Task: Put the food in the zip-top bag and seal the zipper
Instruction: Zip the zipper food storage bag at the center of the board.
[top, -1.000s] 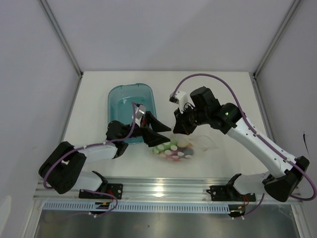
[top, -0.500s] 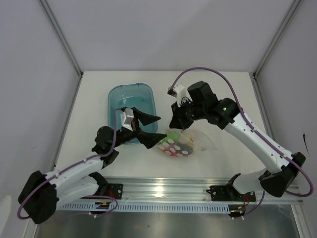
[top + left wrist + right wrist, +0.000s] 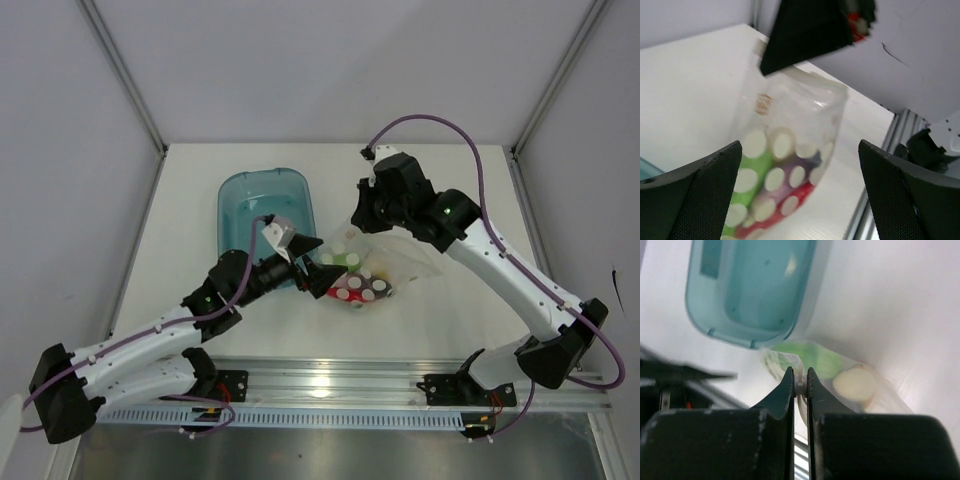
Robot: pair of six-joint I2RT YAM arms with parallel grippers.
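— Pinching what, the right gripper (image 3: 800,383)?
— The top edge of the clear, white-dotted plastic zip-top bag (image 3: 372,262), jaws closed on it. It has lifted that edge since a second ago.
— And the left gripper (image 3: 312,275)?
— Spread wider than before, its jaws pointing at the bag, just right of the teal translucent tub's (image 3: 262,200) near corner. The toy foods (image 3: 352,285) sit inside the bag.
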